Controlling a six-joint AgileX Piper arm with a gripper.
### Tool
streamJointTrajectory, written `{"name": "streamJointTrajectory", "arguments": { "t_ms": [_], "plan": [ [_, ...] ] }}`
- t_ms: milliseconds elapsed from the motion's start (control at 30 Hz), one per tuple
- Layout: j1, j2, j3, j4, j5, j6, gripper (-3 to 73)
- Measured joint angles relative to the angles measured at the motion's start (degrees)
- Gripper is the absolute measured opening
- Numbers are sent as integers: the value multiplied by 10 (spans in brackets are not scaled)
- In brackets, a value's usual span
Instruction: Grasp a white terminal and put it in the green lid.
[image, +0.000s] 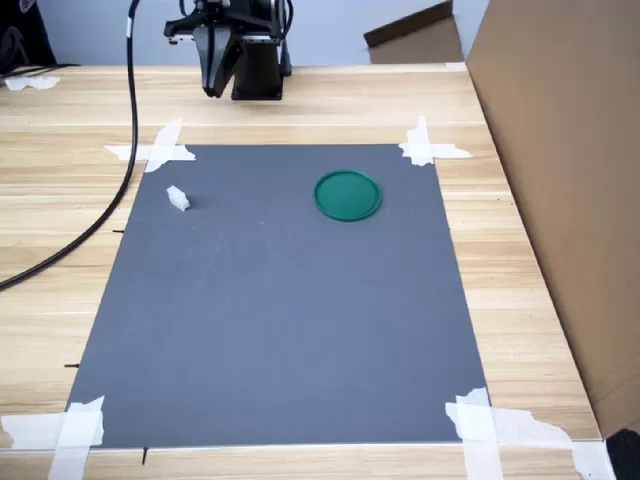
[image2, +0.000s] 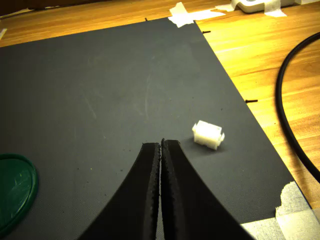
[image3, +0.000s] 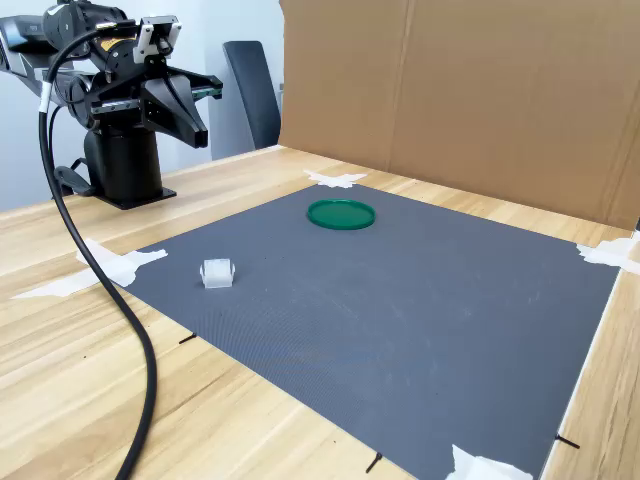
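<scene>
White terminal (image: 178, 198) lies at the first exterior view's left on the grey mat (image: 270, 320), well apart from the green lid (image: 347, 195) at centre. Hand (image: 214, 88), upper left, hangs pressed together; descending unspread, it would likely knock the tiny piece away.

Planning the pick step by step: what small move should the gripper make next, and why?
Probably open the jaws and begin moving toward the white terminal. The gripper is shut on nothing and held well above the grey mat, the terminal lies free on the mat, and the green lid is empty.
</scene>
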Motion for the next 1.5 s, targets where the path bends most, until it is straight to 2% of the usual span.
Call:
{"name": "streamJointTrajectory", "arguments": {
  "t_ms": [1333, 1500],
  "plan": [
    [0, 0, 0, 0, 0, 0, -28],
    [0, 12, -29, 1, 9, 0, -28]
  ]
}}
